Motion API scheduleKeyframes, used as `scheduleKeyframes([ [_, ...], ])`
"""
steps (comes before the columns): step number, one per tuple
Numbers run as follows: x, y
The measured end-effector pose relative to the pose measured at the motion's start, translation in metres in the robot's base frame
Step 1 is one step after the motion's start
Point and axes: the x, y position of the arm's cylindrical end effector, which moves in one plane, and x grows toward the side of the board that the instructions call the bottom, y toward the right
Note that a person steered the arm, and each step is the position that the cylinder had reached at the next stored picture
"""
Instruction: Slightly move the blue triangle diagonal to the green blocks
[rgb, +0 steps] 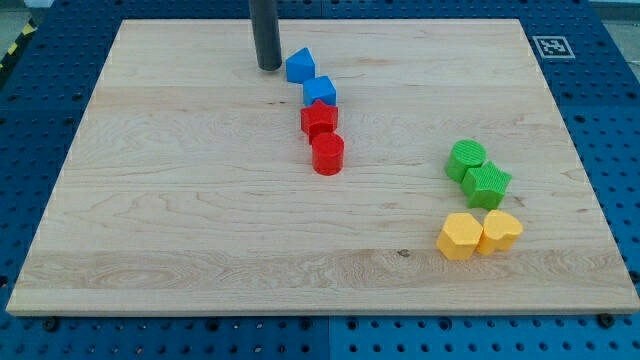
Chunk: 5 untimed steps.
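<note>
You are looking at my tip (269, 67) sitting on the tabletop (180, 220) near the view's top, just to the left of the blue triangle (299, 66). A thin gap may be showing between them; contact cannot be confirmed from this angle. There are no jaws on this arm, only the dark rod, so nothing is spreading or pinching.

The blue triangle is lying at the upper end of a short chain running down and to the view's right. Directly below it and slightly right, the blue cube (320, 92) is sitting very close, possibly touching. Below that, the red star-shaped block (318, 119) is pressing against the blue cube's lower edge, and the red cylinder (328, 154) is touching the red star-shaped block from beneath.

The green blocks are resting well apart from the triangle, toward the view's lower right: the green cylinder (466, 159) and the green star-shaped block (487, 184) are touching each other. Just below them, the yellow hexagon-like block (460, 236) and the yellow heart-shaped block (500, 231) are sitting side by side, in contact.

Between the triangle and the green pair, the blue cube is standing closest to the diagonal line.
</note>
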Motion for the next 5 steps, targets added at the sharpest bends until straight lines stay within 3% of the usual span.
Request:
scheduleKeyframes([
  [5,0.019,0.011],
])
